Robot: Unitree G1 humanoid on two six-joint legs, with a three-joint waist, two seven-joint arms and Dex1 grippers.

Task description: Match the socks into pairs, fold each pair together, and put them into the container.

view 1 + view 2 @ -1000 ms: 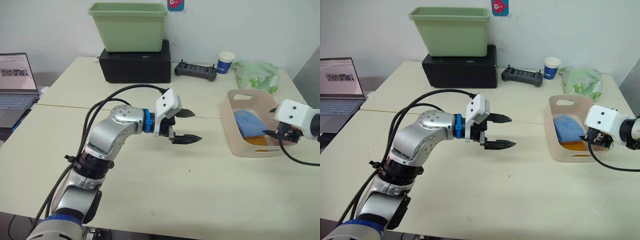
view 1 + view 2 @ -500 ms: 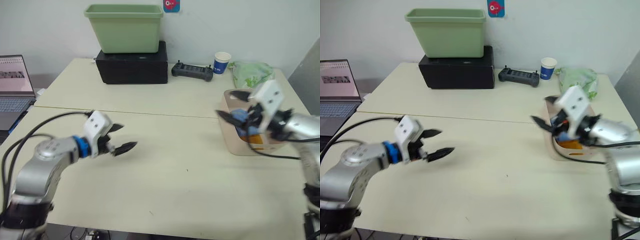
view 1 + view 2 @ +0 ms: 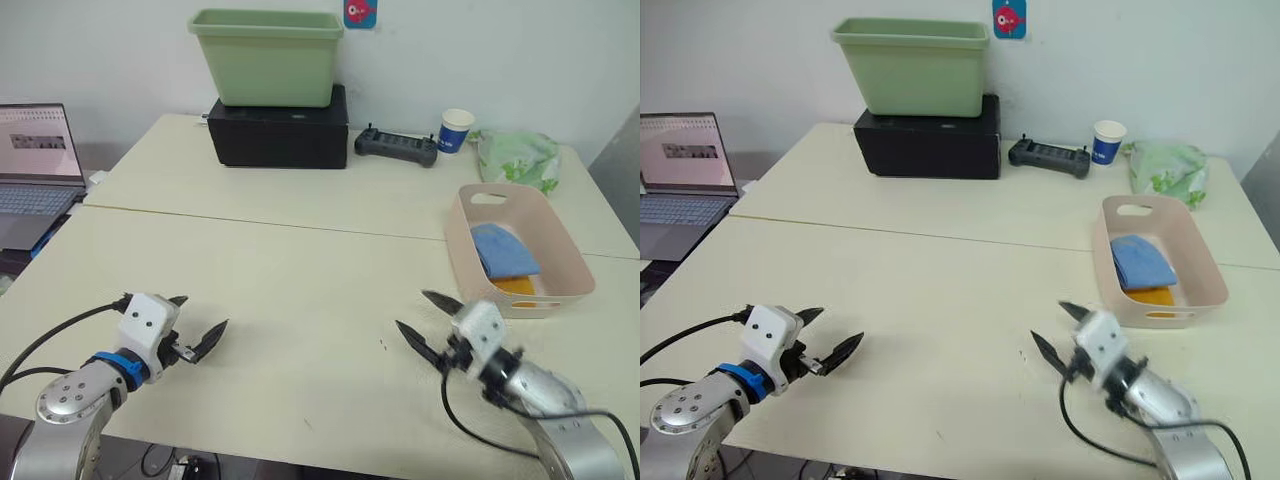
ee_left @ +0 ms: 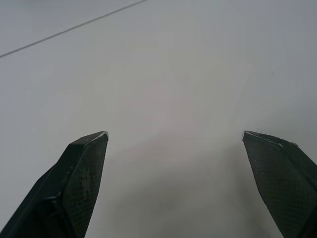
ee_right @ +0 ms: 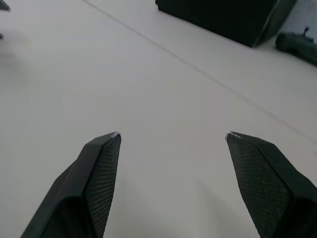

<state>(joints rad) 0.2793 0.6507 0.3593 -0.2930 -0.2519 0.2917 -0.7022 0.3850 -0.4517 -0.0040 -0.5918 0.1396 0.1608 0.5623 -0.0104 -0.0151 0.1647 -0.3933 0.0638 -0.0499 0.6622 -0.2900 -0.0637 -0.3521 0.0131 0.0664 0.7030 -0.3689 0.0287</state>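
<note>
**Both hands low and spread, socks in the pink tub**

The left hand (image 3: 196, 322) hovers low over the near left part of the desk (image 3: 300, 270), its two black fingers spread with nothing between them. The right hand (image 3: 428, 320) sits low over the near right part, fingers likewise spread and empty. The pink container (image 3: 570, 262) stands on the right side of the desk, beyond the right hand and apart from it. Inside it lie a folded light blue sock bundle (image 3: 503, 250) and, just nearer, a mustard-yellow one (image 3: 517, 286). A green tub (image 3: 268, 55) sits on a black box (image 3: 280, 135) at the far edge, with a paper cup (image 3: 455, 129) and green bag (image 3: 518, 155) to their right.
</note>
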